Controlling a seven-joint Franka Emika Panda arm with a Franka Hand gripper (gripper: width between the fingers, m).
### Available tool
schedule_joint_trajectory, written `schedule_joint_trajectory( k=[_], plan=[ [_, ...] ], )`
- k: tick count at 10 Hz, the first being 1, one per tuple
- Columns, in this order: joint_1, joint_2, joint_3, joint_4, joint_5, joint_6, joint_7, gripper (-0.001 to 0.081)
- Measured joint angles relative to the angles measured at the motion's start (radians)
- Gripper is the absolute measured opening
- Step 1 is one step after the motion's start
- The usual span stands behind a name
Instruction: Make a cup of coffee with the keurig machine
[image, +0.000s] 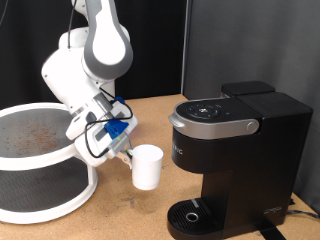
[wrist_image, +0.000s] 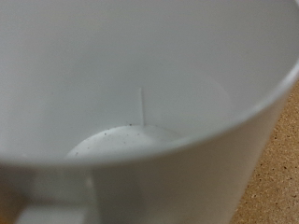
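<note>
The cup (image: 147, 167) stands about upright, long axis near vertical and mouth up, held off the table (image: 150, 215) just left of the machine (image: 232, 160) in the exterior view, level with its dark front below the grey lid. The gripper (image: 128, 152) grasps the cup at its left rim, and the wrist view looks straight into the cup (wrist_image: 140, 103), showing dark specks on its white floor. The writing on the machine's front is too small to read
</note>
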Motion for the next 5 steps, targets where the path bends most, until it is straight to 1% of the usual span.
schedule_joint_trajectory(
  k=[3, 5],
  plan=[
    [0.020, 0.084, 0.024, 0.035, 0.193, -0.016, -0.140, 0.0075],
    [0.030, 0.142, 0.048, 0.069, 0.277, -0.050, -0.186, 0.0075]
  ],
)
